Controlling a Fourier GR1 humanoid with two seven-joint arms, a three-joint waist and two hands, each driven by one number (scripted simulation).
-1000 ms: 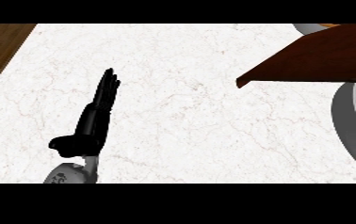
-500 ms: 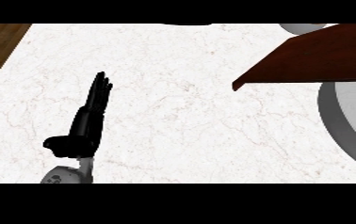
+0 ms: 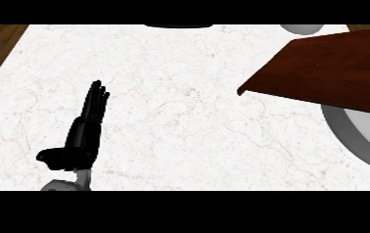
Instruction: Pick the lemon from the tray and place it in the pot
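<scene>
Tray (image 3: 318,65), brown, juts in over the white marble surface (image 3: 188,124) at upper right; left hand (image 3: 83,134) rests lower left, fingers straight and pressed together.

White marble counter (image 3: 188,109) – wooden edge (image 3: 11,34)

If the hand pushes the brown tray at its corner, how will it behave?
The tray looks flat and rigid, so it would probably slide or pivot rather than bend. It seems to overlap a grey rim, so it might rock. The left hand is open, well clear.
</scene>
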